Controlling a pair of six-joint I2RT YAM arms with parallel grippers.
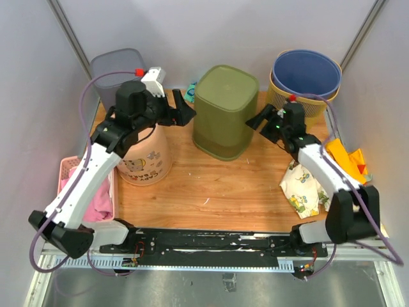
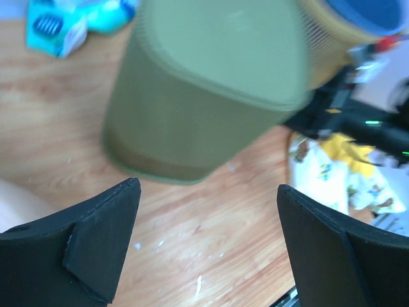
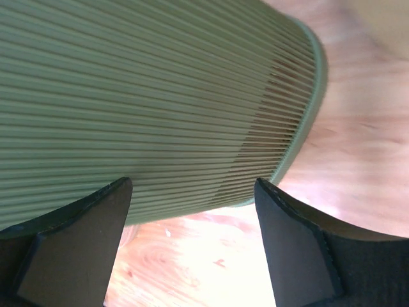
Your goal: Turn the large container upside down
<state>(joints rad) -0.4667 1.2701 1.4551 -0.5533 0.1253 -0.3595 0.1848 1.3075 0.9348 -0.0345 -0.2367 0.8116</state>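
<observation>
Currently left gripper [image 1: 184, 109] and right gripper [image 1: 261, 120] sit spread beside the large container [image 1: 227, 109], so a careless sideways swing could tip it.

Bare wood is seen on the surface [image 1: 211, 185] in front of the container [image 1: 225, 112], where a broad lane is bounded by the bucket [image 1: 148, 160] on the left and the printed cloth [image 1: 301, 185] on the right. The container's left flank is taken up by the left gripper [image 1: 186, 107] and its right flank by the right gripper [image 1: 259, 119], both spread wide. The back left corner is blocked by a grey bin [image 1: 115, 67], the back right by a blue bin [image 1: 305, 71] nested in a yellow basket [image 1: 313, 105]. A teal item [image 1: 190, 94] is lodged behind the left gripper. The right edge is cluttered by an orange cloth [image 1: 345, 157], the left by a pink basket [image 1: 67, 169].
</observation>
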